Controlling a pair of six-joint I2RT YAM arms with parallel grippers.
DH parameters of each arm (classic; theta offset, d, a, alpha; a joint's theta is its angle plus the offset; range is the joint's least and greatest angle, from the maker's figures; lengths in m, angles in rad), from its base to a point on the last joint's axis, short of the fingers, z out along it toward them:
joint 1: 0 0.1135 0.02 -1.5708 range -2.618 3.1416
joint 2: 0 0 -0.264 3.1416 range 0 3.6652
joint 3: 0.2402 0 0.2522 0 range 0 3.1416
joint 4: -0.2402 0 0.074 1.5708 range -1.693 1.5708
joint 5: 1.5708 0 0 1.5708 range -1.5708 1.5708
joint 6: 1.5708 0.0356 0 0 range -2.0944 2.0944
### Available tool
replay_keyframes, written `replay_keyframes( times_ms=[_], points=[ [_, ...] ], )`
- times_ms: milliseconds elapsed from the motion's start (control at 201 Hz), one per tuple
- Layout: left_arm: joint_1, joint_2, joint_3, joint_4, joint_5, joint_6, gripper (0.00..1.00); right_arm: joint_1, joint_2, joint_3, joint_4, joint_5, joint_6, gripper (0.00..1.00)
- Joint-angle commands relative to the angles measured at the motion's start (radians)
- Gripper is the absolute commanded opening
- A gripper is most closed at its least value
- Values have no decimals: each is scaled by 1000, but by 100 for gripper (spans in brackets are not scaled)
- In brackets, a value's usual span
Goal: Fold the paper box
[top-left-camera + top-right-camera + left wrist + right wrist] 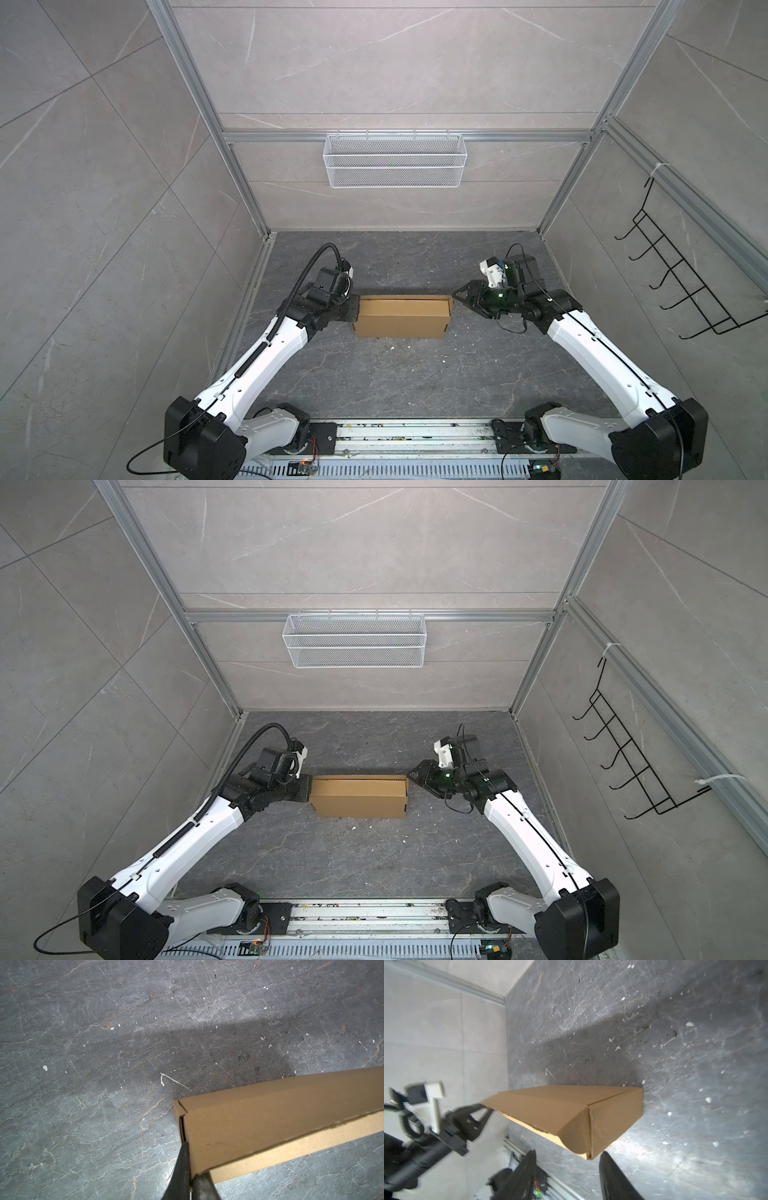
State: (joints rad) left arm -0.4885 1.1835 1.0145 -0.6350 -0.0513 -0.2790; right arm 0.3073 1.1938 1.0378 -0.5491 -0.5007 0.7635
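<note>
Right end effector [568, 1152] spread, just beside paper box [550, 1109]; left end effector [191, 1169] pinching its far end.

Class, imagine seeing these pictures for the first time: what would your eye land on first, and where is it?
The brown box stands out, folded into shape on the dark table between the two arms. The left gripper is pinched on its left end, while the right gripper hangs open just off its right end. A white mesh basket hangs on the back wall.
</note>
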Motion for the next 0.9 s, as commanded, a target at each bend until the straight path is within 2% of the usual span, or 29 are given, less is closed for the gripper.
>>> replay_keyframes(
  times_ms=[0, 134, 269, 896],
  points=[
    [-7, 11, -40, -88, 27, 17, 2, -17, 14, -23, 78, -78, 171, 54],
    [-7, 4, -43, -83, 27, 18, 2, -17, 77, -26, 104, -100, 249, 55],
    [-7, 0, -48, -80, 27, 17, 2, -17, 104, -65, 206, -123, 360, 55],
    [-14, -14, -72, -61, 41, 16, 2, -12, 105, -152, 308, -144, 460, 50]
  ],
)
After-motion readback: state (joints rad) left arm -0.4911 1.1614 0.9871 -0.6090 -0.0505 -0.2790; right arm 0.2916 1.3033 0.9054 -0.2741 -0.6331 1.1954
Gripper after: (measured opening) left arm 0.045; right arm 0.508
